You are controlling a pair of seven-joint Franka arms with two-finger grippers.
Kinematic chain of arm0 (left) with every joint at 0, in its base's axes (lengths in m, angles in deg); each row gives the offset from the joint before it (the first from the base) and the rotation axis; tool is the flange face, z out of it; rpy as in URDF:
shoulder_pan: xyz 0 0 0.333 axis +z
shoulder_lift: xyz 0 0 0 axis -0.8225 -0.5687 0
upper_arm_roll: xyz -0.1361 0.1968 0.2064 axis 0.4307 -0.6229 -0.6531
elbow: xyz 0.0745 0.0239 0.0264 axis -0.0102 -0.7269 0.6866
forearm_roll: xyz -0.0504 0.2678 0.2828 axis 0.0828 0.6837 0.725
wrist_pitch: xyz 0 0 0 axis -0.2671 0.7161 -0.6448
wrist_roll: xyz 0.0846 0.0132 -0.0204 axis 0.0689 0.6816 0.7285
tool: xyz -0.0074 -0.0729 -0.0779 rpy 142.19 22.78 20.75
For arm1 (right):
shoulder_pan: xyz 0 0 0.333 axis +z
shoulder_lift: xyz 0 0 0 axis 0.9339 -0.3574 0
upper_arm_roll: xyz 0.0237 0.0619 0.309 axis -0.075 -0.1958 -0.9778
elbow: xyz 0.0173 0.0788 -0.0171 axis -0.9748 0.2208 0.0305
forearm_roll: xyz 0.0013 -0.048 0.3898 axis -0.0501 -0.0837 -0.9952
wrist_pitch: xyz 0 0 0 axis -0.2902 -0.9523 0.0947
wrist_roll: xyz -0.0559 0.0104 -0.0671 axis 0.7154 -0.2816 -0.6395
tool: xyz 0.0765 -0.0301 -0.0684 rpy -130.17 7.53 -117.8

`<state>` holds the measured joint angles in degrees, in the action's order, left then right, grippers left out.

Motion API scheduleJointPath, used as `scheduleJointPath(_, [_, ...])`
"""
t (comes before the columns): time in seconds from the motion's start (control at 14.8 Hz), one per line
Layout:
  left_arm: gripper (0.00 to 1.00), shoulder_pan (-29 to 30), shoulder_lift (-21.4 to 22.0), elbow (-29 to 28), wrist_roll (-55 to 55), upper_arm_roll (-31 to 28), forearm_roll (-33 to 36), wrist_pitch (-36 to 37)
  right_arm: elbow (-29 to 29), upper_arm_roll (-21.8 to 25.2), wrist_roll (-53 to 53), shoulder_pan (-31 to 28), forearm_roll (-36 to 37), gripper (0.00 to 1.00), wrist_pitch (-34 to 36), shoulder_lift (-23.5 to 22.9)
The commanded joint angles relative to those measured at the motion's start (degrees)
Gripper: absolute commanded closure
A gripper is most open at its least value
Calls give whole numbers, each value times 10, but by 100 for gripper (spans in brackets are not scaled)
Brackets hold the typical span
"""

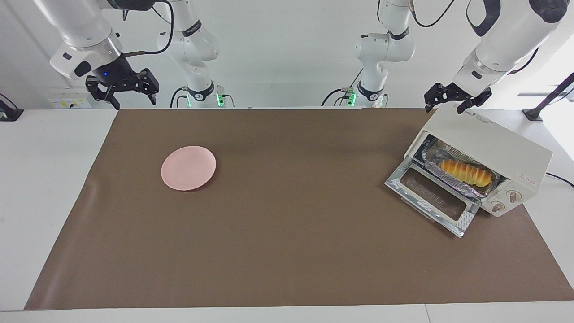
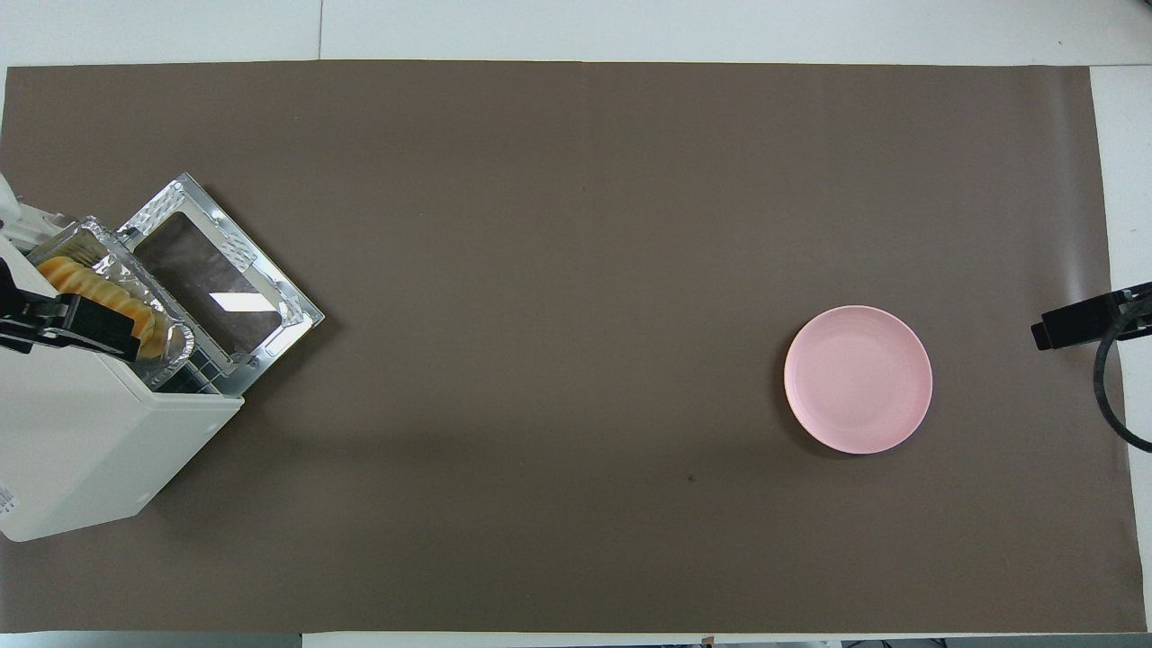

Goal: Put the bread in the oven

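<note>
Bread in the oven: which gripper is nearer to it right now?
Left. The left gripper hangs open above the oven that holds the bread. The right gripper waits open at the right arm's end of the table.
</note>
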<state>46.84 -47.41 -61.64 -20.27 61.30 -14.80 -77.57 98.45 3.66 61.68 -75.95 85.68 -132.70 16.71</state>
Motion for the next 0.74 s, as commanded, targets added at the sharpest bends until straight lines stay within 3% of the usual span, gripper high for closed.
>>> scheduleJointPath(0.0, [0,10,15,-20,-6,16,12,-10,7,-5,-3,-8,-2,0,5,8])
scheduleJointPath(0.68, [0,22,16,-21,-7,39,-4,-22,7,-5,-3,-8,-2,0,5,8])
